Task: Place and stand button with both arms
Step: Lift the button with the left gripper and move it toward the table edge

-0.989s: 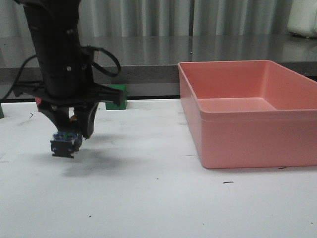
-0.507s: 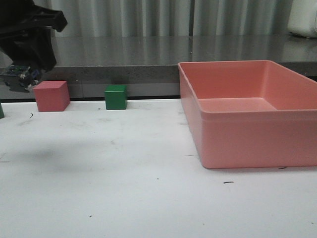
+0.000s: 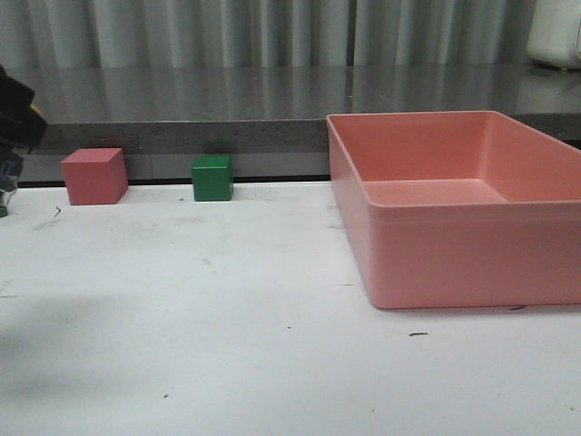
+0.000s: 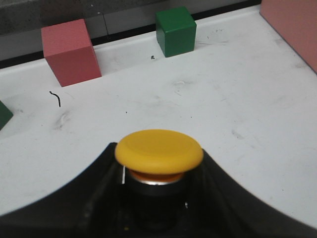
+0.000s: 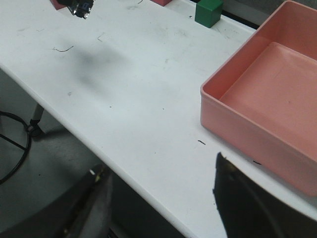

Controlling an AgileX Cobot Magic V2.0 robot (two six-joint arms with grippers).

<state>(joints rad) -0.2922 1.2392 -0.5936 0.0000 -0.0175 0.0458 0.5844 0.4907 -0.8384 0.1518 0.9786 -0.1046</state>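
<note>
- Gripped between the dark fingers (image 4: pixel 99 198) of the left end effector (image 4: pixel 158 208) is the small push-button switch with a round yellow cap and black collar (image 4: pixel 159 151); the end effector is closed around its collar, and the yellow cap is seen facing the wrist camera.
- In the front view only a sliver of the left end effector (image 3: pixel 11 136) is seen at the far left edge of the frame, raised above the white table (image 3: pixel 227 318), with a bit of the button's bluish base just visible beneath it.
- The button's base (image 5: pixel 81 7) is also caught at the edge of the right wrist view, held clear of the table surface, with a soft shadow cast on the table below it.
- The right end effector (image 5: pixel 163 198) is seen over the near edge of the table with its two dark fingers (image 5: pixel 242 198) spread wide apart and nothing held between them.
- A pink cube (image 3: pixel 94 175) is placed at the far left of the table, and a smaller green cube (image 3: pixel 212 177) stands to its right, well apart from it.
- A large, rectangular salmon-pink plastic bin (image 3: pixel 454 254) is set on the right half of the table, open at the top.
</note>
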